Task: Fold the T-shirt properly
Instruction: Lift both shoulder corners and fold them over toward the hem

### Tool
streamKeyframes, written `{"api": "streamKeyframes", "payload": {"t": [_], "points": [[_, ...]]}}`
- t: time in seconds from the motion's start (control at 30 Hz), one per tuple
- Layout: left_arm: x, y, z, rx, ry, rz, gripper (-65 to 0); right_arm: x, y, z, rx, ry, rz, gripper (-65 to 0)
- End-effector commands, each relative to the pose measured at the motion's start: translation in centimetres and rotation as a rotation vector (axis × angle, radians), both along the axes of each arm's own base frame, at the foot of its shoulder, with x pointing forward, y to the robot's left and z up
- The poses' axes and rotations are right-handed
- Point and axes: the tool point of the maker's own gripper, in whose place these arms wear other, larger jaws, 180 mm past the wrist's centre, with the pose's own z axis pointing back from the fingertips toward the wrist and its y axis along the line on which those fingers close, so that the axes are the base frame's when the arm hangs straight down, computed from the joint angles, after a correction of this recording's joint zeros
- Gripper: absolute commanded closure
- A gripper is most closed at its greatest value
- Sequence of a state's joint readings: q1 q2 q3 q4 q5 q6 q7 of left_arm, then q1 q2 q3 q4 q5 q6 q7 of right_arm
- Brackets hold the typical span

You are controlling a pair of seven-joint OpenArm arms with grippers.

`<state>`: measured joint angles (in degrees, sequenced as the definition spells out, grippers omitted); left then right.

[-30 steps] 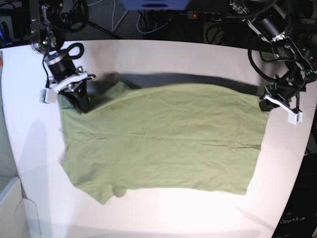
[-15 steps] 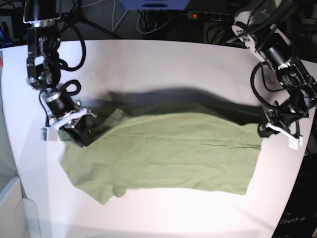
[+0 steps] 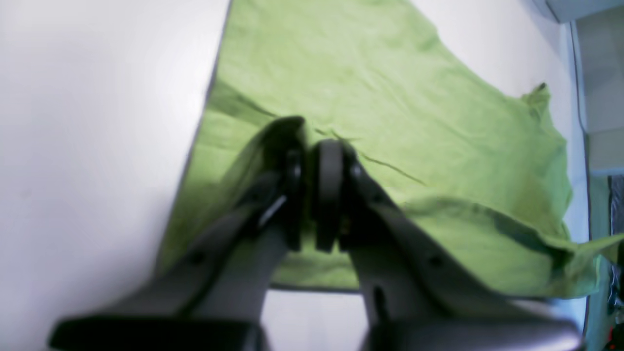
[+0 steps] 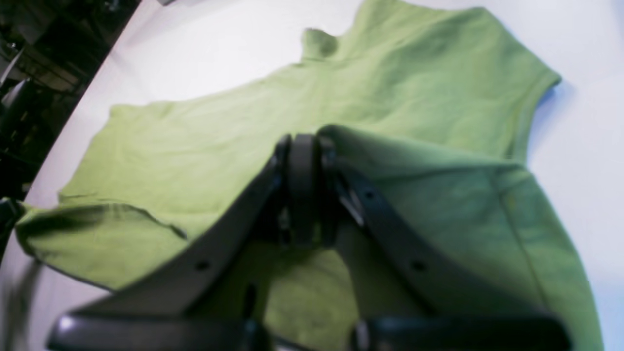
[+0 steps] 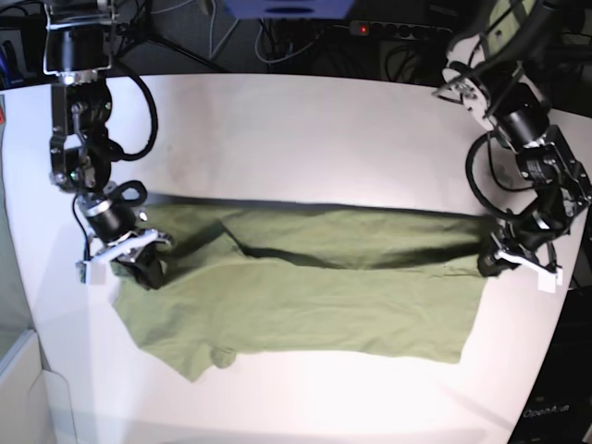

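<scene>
At the two far corners, both pairs of fingers are clamped tight on cloth: the left gripper (image 5: pixel 493 262) pinches one end of the plain olive-green cotton T-shirt (image 5: pixel 305 305), the right gripper (image 5: pixel 141 268) the other. The shirt's long axis runs arm to arm across the white table (image 5: pixel 305 129); its raised far edge must travel toward the near hem.

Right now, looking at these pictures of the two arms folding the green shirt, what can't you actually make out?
- T-shirt: its underside; the neck label shows in no view.
- Left gripper, left wrist view: blurred, so the pinched cloth edge is unclear.
- Right gripper, right wrist view: the raised fold hides the table behind it.
</scene>
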<state>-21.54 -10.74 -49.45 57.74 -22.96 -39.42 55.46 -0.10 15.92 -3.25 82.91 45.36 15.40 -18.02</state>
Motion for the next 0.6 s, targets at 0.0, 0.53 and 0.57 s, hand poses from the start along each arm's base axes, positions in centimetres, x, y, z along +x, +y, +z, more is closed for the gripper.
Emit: {"api": "streamKeyframes", "payload": {"t": [0.0,0.53,0.57], "points": [[1.7,1.0,2.4,0.006,-0.077,0.015,-3.3,1.0,-0.4,1.9,0.0,-0.066,-0.003,-0.7],[3.5,1.1,3.7,-0.015,-0.115,0.022,-3.5,2.2,-1.8,1.1,-0.012,-0.042,-0.027,-0.7],[3.6,1.1,3.9,-0.017,-0.119,0.022,-3.5,2.2,-1.9,1.1,-0.012,-0.04,-0.027,-0.7]]}}
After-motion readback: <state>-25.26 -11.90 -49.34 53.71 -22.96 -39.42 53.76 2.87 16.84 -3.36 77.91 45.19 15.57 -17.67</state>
